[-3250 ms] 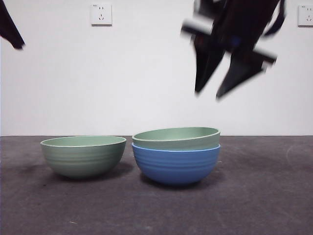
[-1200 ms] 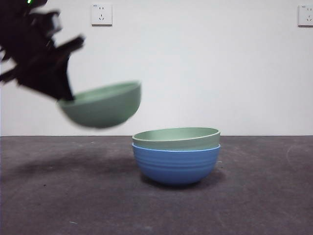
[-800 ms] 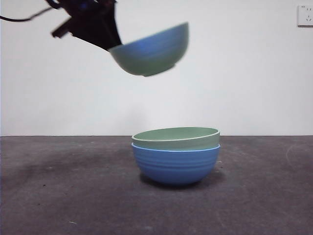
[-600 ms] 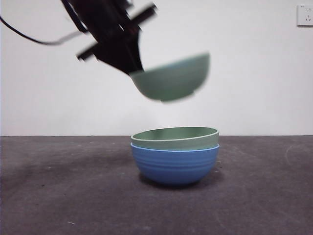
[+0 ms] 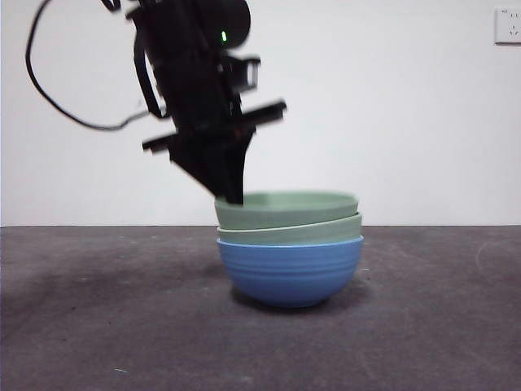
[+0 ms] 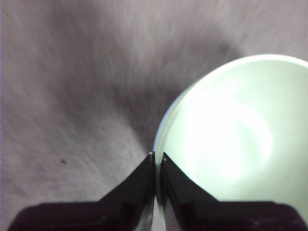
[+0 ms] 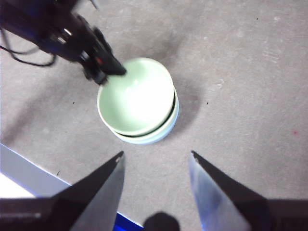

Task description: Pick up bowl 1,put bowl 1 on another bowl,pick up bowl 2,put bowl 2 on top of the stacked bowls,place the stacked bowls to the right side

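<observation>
Bowl 2, pale green, is seen at the centre of the front view, seated slightly tilted in the other green bowl, which is nested in the blue bowl on the dark worktop. Its rim at the left side is pinched by the left gripper, whose jaws are closed to a thin slit over the bowl's edge, as shown at the lower middle of the left wrist view. The left arm is angled down from the upper left of the front view, with a cable looped beside it and a small green light lit on its body. The right gripper is held high above the stack, with its jaws partly open and nothing between them. A wall socket is seen at the upper right of the front view; no writing can be read. Bare worktop lies to both sides of the stack.
</observation>
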You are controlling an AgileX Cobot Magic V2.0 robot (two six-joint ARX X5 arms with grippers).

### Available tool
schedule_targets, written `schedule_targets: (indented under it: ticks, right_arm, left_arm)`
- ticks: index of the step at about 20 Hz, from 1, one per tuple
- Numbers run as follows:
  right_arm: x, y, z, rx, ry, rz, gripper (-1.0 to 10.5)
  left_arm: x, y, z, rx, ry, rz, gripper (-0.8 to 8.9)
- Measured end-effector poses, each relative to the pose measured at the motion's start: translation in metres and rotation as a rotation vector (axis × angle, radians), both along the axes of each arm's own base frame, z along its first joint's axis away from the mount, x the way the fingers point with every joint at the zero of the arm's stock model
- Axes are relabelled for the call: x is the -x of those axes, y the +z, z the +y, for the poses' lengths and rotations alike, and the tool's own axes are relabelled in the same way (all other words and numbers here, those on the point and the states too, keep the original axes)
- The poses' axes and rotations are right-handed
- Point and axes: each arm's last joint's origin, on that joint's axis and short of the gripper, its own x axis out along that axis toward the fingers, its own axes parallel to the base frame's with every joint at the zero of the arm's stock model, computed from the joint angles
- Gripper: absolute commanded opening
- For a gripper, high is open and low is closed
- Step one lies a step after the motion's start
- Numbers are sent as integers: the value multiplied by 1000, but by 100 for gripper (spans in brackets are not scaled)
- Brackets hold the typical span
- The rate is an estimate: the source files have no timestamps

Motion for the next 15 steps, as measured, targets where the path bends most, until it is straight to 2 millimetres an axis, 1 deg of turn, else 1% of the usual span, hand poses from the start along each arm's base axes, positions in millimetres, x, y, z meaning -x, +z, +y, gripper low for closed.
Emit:
schedule_targets:
  ticks: [1, 3, 5, 6, 7, 8, 9, 12, 13, 14, 15]
  right_arm:
    - [0, 0, 0, 0, 0, 0, 222]
    - [0, 0, 0, 0, 0, 0, 222]
    - [0, 0, 0, 0, 0, 0, 222]
    - [0, 0, 0, 0, 0, 0, 222]
    - [0, 0, 0, 0, 0, 0, 223]
    - [0, 0, 0, 0, 0, 0, 223]
    - [0, 0, 0, 1, 0, 1, 226]
    - [-2, -2, 1, 12, 0, 19, 236]
    - [-3, -3, 2, 15, 0, 24, 296]
    - [-4, -3, 2, 18, 0, 29, 396]
    - [-6, -4, 3, 21, 0, 35, 471]
  left_arm:
    - [-1, -4, -1, -1, -4, 13, -9]
    - [1, -3, -5, 1, -14, 0, -8]
    - [1, -3, -5, 4, -17, 4, 39]
    - [2, -3, -5, 6, -20, 11, 140]
    - [2, -4, -5, 5, -22, 17, 267]
    - [3, -4, -5, 4, -23, 24, 366]
    - [4, -4, -4, -2, -24, 32, 383]
    - [7, -1, -2, -12, -23, 46, 382]
    - [8, 4, -1, -12, -23, 46, 382]
    - [9, 12, 0, -6, -24, 37, 382]
    - [11, 21, 1, 3, -25, 24, 382]
